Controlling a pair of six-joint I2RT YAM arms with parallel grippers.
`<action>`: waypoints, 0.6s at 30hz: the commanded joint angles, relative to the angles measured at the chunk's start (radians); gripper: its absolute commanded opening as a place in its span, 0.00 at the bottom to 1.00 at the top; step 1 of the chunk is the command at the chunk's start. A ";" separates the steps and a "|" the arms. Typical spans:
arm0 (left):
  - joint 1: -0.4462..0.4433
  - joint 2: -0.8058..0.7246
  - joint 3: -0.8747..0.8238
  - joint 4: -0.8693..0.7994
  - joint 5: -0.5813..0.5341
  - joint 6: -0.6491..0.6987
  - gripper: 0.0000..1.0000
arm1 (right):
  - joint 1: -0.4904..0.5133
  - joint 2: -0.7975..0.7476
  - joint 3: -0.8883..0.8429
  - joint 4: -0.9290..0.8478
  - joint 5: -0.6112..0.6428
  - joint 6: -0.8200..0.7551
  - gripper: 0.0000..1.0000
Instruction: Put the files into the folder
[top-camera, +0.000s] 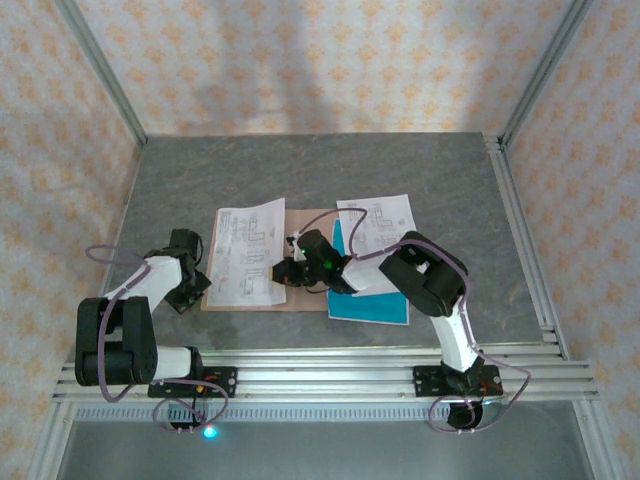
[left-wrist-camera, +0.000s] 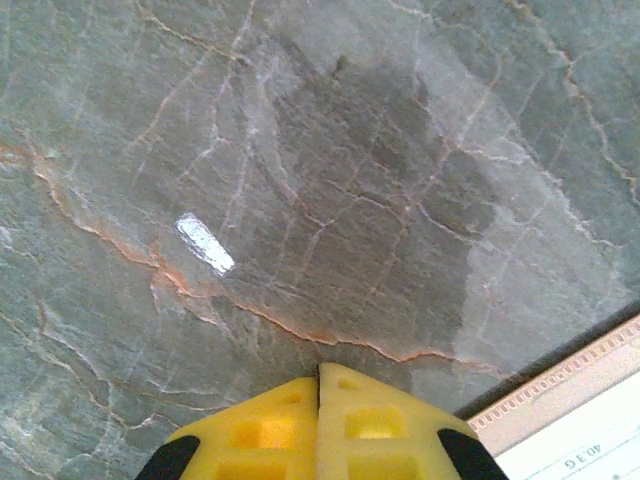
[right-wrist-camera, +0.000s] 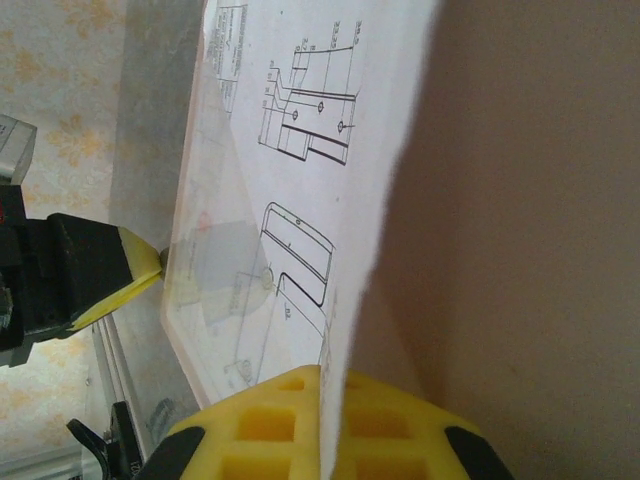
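Right wrist: right gripper (right-wrist-camera: 322, 378) pinching white sheet (right-wrist-camera: 300, 190) edge, lifted over folder (right-wrist-camera: 530, 250) | left wrist: left gripper (left-wrist-camera: 319, 372) fingers pressed together, empty, above table (left-wrist-camera: 250, 200)

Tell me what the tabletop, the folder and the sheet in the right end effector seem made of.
Tabletop: grey stone or stone-print laminate, glossy; veins and a glare spot. Folder: matte pinkish-brown card, no shine. Sheet pinched in the shut right end effector: thin white printed paper; it curves and lets shadow through.
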 joint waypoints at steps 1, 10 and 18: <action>-0.037 0.055 -0.036 0.105 0.151 -0.027 0.00 | 0.011 0.016 0.035 0.010 0.005 -0.009 0.00; -0.054 0.055 -0.039 0.114 0.153 -0.037 0.00 | 0.019 0.016 0.043 -0.008 0.024 0.003 0.00; -0.060 0.053 -0.040 0.116 0.151 -0.041 0.00 | 0.029 0.016 0.046 -0.022 0.021 0.006 0.00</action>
